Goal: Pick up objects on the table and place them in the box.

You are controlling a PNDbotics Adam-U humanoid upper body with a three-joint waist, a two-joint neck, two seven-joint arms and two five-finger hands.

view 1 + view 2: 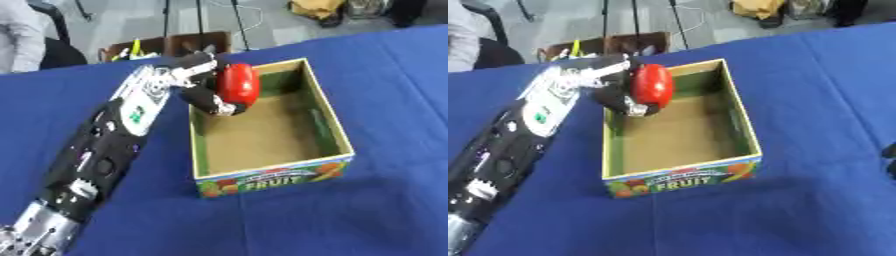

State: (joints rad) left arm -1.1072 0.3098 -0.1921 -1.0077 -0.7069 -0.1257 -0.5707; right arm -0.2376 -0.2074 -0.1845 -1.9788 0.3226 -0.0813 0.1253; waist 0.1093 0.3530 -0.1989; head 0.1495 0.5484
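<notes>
Red object in left hand, over box; fingers partly hidden.

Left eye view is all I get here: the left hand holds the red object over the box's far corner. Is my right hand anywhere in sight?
Observer: Only perhaps. The right eye view has a dark shape cutting in at its right edge. I cannot tell whether it is your right hand.
Operator: How does it sit against the box?
Observer: It is apart from the box, with bare blue cloth between them, and about level with the box's near end.
</notes>
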